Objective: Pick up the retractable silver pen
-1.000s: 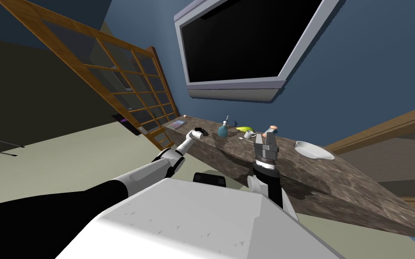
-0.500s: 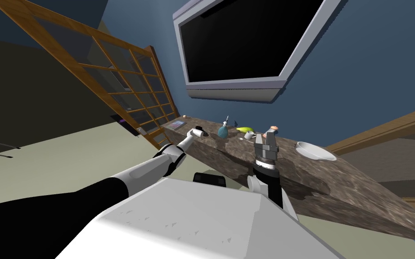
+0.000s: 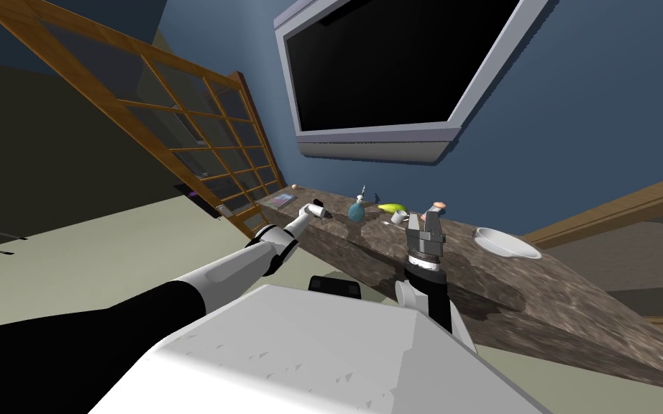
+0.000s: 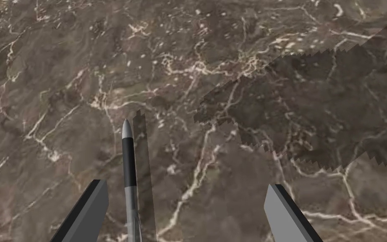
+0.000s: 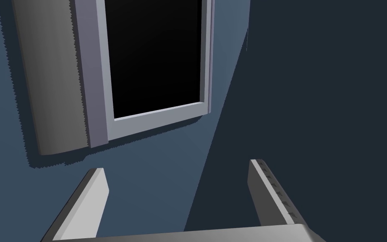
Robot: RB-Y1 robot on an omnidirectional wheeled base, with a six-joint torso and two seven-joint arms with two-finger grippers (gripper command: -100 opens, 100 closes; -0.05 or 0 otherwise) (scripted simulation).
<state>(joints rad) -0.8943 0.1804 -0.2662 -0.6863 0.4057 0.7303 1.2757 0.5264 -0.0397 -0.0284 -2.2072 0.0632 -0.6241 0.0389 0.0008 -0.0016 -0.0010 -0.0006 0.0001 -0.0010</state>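
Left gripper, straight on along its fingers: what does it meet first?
Probably the brown marbled countertop: the left gripper, open, points at it. The pen lies inside the gap, close to one finger; depth unclear.

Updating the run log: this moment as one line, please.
phase: pre-grasp | left gripper: open above pen on counter | pen: between fingers, not gripped | right gripper: open, raised

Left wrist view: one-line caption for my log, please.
Open left gripper over the marbled brown counter, silver-and-black pen lying between its fingers, close to one.
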